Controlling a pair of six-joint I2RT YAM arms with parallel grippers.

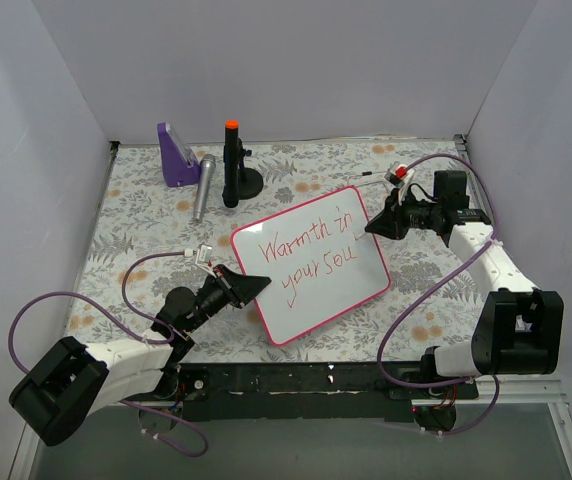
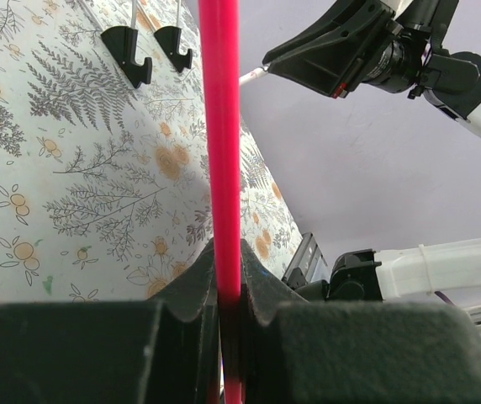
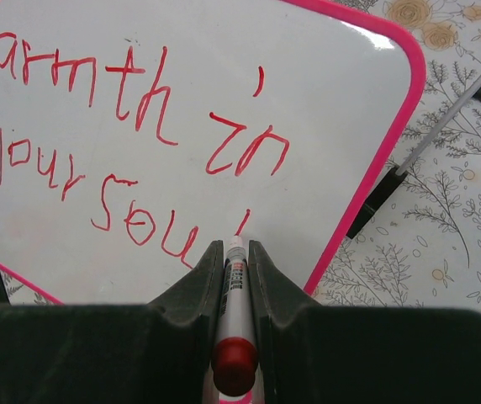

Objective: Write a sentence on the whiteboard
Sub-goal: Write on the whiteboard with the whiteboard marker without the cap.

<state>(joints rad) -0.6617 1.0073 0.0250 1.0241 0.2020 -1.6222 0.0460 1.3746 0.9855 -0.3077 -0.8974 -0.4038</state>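
finishing the last letter of the sentence with right fingers clamped on the marker: best stroked lightly, steadily, with left fingers pinched firm on the frame of the whiteboard.

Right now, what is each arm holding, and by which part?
Left fingers clamp the whiteboard by its pink frame edge; right fingers grip a red marker by its barrel.

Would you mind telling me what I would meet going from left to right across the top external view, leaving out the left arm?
Purple stand → silver cylinder → black orange-topped stand → whiteboard → right gripper.
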